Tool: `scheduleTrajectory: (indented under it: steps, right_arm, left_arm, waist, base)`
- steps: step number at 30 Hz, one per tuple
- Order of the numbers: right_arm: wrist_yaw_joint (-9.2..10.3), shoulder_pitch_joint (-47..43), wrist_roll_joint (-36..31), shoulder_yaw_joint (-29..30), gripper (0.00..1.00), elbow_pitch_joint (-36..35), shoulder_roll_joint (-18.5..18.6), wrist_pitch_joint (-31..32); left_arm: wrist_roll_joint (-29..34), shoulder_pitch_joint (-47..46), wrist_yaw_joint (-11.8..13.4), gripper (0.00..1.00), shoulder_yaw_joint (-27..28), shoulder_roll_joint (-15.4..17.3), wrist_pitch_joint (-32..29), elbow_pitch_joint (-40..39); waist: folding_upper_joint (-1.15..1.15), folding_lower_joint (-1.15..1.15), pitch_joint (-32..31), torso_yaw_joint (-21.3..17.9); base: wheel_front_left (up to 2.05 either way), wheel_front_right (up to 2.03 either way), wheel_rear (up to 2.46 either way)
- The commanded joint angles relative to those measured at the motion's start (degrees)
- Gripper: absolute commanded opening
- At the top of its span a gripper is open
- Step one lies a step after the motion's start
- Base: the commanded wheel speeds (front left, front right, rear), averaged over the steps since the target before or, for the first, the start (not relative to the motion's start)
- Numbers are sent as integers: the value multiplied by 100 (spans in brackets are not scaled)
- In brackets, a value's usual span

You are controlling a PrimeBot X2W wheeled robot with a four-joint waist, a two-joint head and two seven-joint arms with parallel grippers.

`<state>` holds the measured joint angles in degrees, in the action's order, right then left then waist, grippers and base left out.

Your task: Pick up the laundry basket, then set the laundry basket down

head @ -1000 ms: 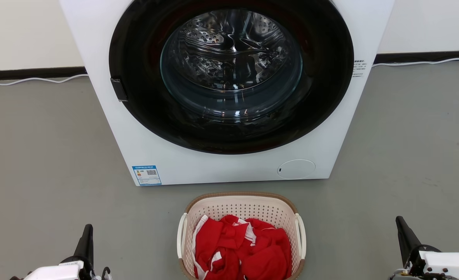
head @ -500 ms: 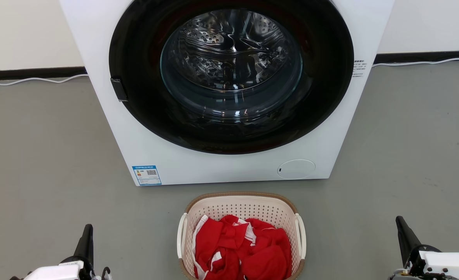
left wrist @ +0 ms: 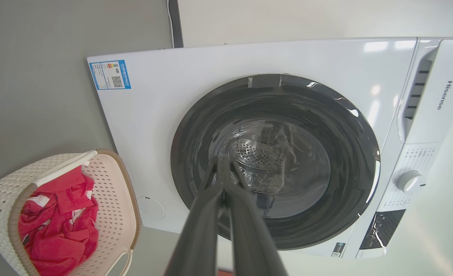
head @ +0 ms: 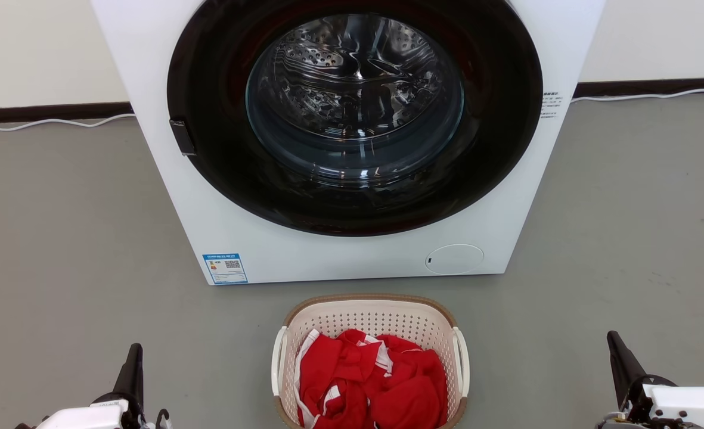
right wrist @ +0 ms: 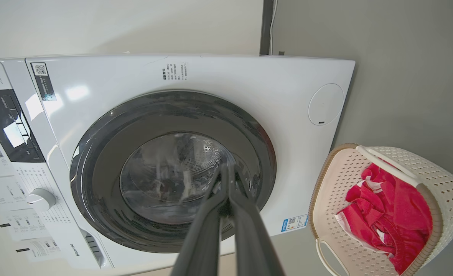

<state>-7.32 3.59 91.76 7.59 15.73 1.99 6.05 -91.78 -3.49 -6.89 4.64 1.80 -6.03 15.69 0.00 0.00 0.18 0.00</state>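
1. Laundry basket (head: 368, 298) sits flat on the grey floor (head: 59, 238) at 6 o'clock in the head view. The washing machine (head: 352, 262) stands at 12 o'clock, near the basket but not touching it. Red clothes (head: 381, 381) are piled inside.
2. Your left gripper (head: 135, 357) is at 7 o'clock and your right gripper (head: 617, 351) is at 5 o'clock. Both are pinched closed and hold nothing. Both are well apart from the laundry basket.
3. You cannot tell from this look if the laundry basket is waiting to go up or is already back down. Both would look the same.
4. Here is what could go wrong if you reach for it:
   - The white handles (head: 278, 363) are thin and sit close to the walls. Closed fingers could bump a handle and push the light basket away across the floor.
   - If one side goes up faster than the other, the basket could tip. Then the red clothes could spill out.
   - The washing machine is close at 12 o'clock. A swing forward could knock the rim into its round door (head: 354, 95).
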Motion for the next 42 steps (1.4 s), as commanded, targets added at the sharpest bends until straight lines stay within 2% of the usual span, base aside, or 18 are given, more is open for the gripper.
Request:
scheduleTrajectory:
  steps: [1, 42]
  right_arm:
    - [-17, 259, 42, -109, 0, -170, 88, 42]
    - [-17, 259, 42, -109, 0, -170, 88, 42]
  left_arm:
    - [-39, -270, -59, 0, 188, 108, -46, -164]
    - [-40, -270, -59, 0, 187, 108, -46, -165]
  waist:
    - [0, 0, 0, 0]
    - [0, 0, 0, 0]
  base:
    - [0, 0, 0]
    - [0, 0, 0]
